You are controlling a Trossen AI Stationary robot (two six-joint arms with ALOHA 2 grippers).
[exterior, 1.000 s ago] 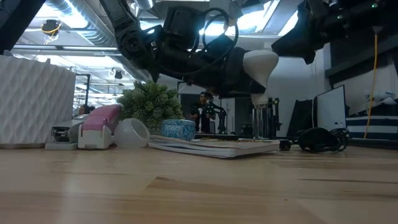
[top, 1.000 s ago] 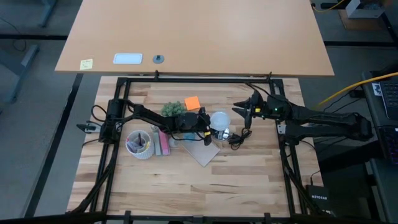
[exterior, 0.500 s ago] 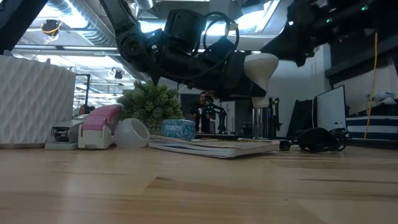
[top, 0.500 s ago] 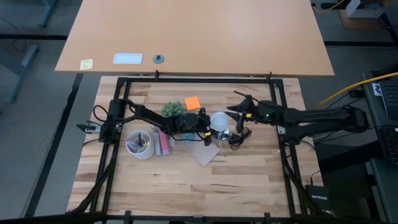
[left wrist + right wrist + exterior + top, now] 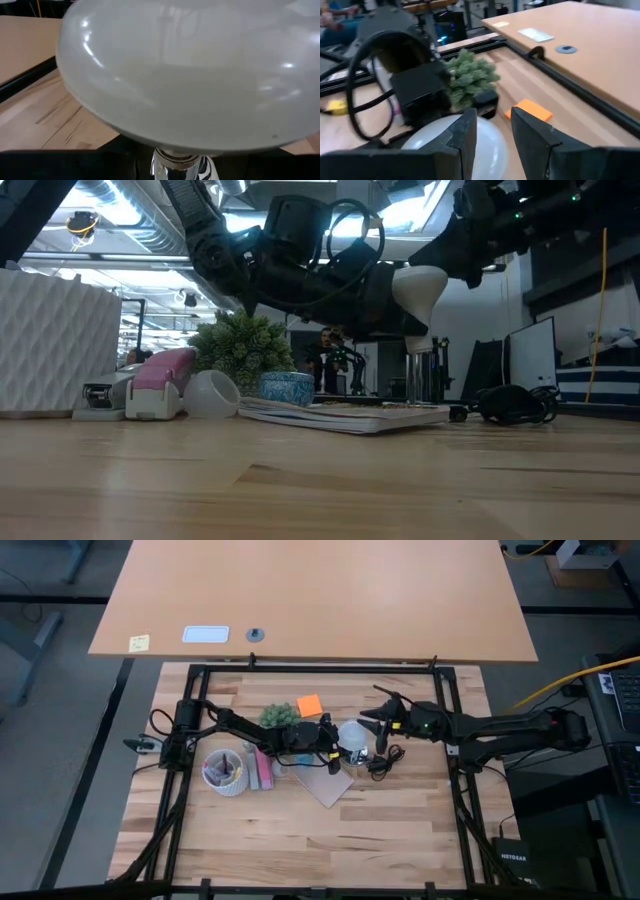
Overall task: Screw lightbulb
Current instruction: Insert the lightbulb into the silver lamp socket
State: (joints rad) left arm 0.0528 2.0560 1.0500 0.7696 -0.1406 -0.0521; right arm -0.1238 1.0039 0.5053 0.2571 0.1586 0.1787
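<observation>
Frosted white, the lightbulb [image 5: 418, 288] stands upright near the table's [image 5: 400, 830] middle, globe up, screw base down, gripped by the left gripper [image 5: 333, 738]; the right gripper [image 5: 372, 718] hovers beside it, fingers apart.

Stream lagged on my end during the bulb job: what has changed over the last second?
The right tool has swung in from right of the lightbulb to just beside its globe, fingers open, not gripping. The left tool stayed clamped on the lightbulb, upright over the socket. The plant, orange pad and notebook haven't shifted.
</observation>
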